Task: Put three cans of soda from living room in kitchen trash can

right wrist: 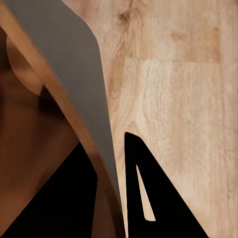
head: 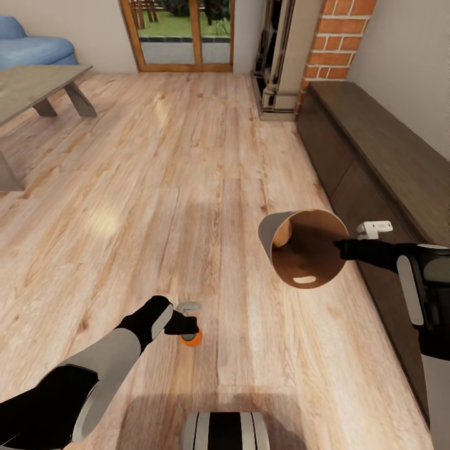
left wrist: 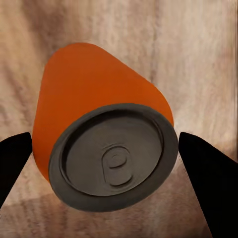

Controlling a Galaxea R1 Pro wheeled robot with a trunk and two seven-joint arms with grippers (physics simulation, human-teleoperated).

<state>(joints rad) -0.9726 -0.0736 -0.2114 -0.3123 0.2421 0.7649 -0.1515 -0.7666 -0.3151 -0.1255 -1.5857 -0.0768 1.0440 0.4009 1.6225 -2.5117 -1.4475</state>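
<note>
Two things are in hand. Largest, the trash can [head: 310, 253] hangs tilted at right, its rim wall pinched by the right gripper [right wrist: 111, 168]; stiff and light. Nearer left, the left gripper [head: 187, 325] straddles an orange soda can [left wrist: 106, 139]; smooth, dentable, best held mid-body.

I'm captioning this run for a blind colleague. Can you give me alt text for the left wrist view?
An orange soda can seen from its dark silver top, pull tab visible, sits between the left gripper's two black fingers above a light wood floor.
</note>
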